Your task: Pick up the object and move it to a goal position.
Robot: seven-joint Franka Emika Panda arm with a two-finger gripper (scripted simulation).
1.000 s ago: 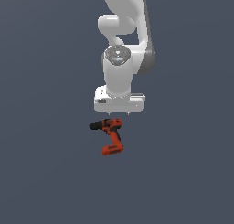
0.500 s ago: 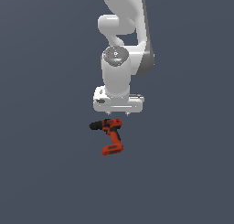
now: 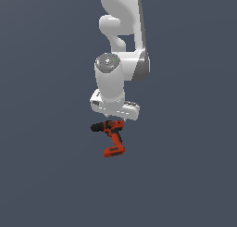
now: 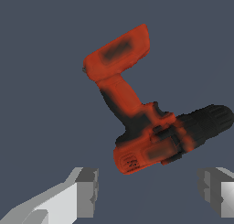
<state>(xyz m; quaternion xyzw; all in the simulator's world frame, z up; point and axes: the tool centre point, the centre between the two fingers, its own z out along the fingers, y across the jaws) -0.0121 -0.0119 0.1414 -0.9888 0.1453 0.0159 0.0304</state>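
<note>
the small red-orange plastic cordless drill [image 4: 146,127] with its black chuck is lying on its side just below the white two-fingered claw [image 4: 148,191], not yet touched. the claw's fingers are standing wide apart, probably so they can straddle the drill's body when descending.

Red-orange drill [image 3: 111,136], lying flat

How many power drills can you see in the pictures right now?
1. The drill lies on its side on the grey surface, just below the open pincer, chuck pointing to the exterior view's left. No others show; the arm could hide little.
</note>
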